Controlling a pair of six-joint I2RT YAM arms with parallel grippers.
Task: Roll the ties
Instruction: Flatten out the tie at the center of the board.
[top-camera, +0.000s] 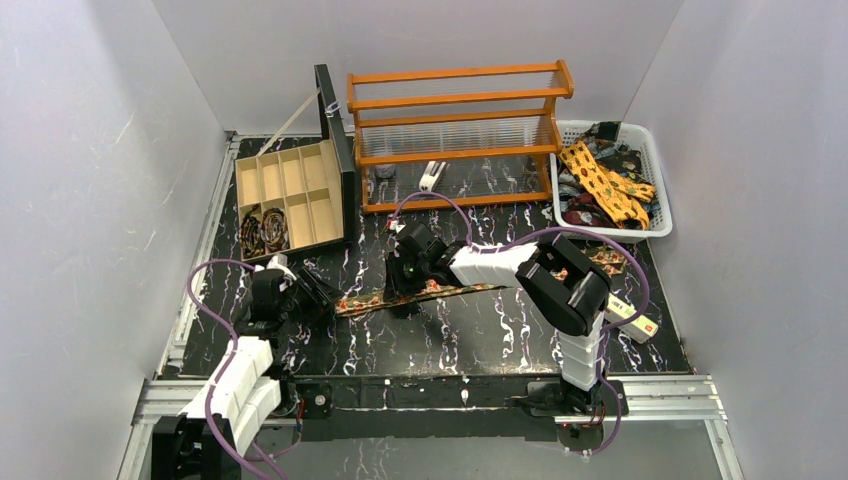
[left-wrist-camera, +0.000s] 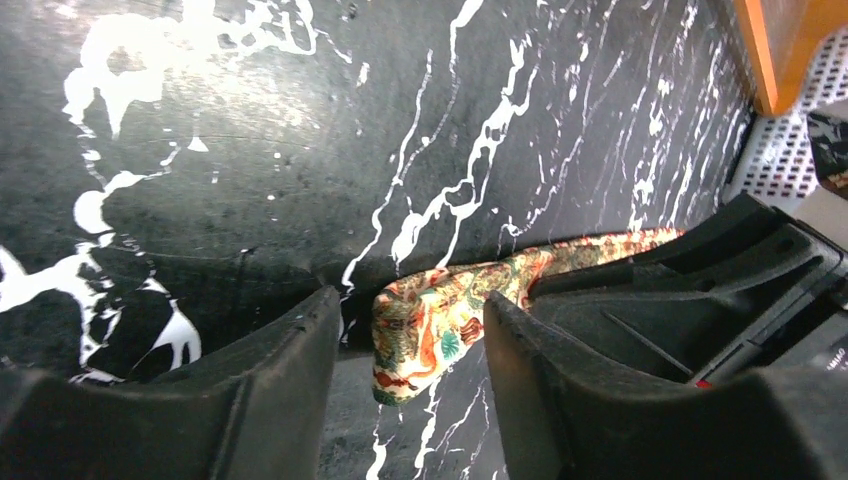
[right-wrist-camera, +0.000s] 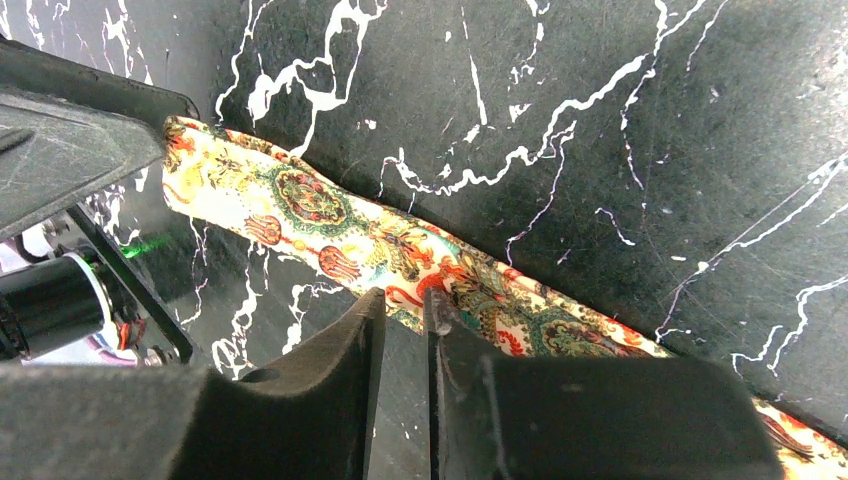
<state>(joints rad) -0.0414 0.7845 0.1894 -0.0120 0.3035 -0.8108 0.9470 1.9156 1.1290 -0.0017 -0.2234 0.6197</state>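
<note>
The left claw (left-wrist-camera: 410, 385) stands spread. The folded end of the tie (left-wrist-camera: 440, 320) lies in the gap, close against one finger and clear of the other, so nothing is pinched yet. I judge it is set astride that end so it can close on the fold and begin the first turn of the roll.

Further along the strip, to the left claw's right, the right claw (right-wrist-camera: 403, 315) bears on the same tie. Its fingers are almost pressed together, with only a thin slit between them. Their tips meet the near edge of the cloth, but I cannot tell whether any fabric is nipped in the slit. It seems placed there to pin the strip against the table (right-wrist-camera: 560, 120), so the cloth does not drag while the end is rolled. Past the right claw the tie runs on, flat on the table.

Just beyond the left claw, a compartment box (top-camera: 300, 170) holds two coiled ties (top-camera: 263, 231); this one likely goes there too. Well beyond the right claw and to its right, a basket (top-camera: 657, 180) holds loose ties (top-camera: 600, 180).
</note>
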